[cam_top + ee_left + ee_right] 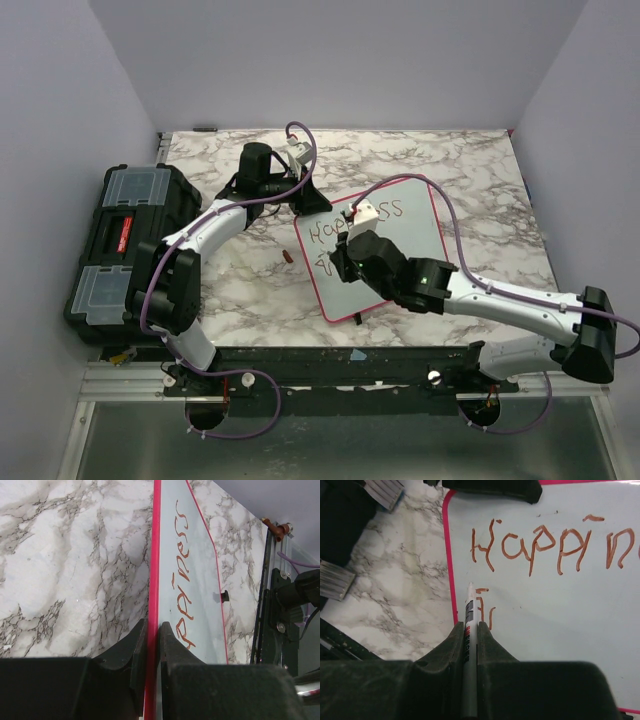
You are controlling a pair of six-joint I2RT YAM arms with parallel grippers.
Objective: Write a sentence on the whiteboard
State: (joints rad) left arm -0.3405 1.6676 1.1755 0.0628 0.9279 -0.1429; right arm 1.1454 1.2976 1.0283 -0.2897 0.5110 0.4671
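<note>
The whiteboard [415, 240] lies tilted on the marble table, its pink-red frame [156, 555] running up the left wrist view. My left gripper [152, 626] is shut on that frame at the board's far left corner [308, 200]. The sentence [540, 545] shows as red-brown lettering, a top line starting "Happin" and a few strokes [485, 607] below it. My right gripper [470, 626] is shut on a grey-and-white marker [469, 611]. Its tip rests on the board beside those lower strokes. In the top view the right gripper [345, 255] hovers over the board's left part.
A black toolbox [120, 240] with clear lid compartments stands at the table's left edge. A small red cap [287, 258] lies on the marble just left of the board. A black foot [224, 596] sticks out at the board's edge. The table's front rail [350, 355] runs below the board.
</note>
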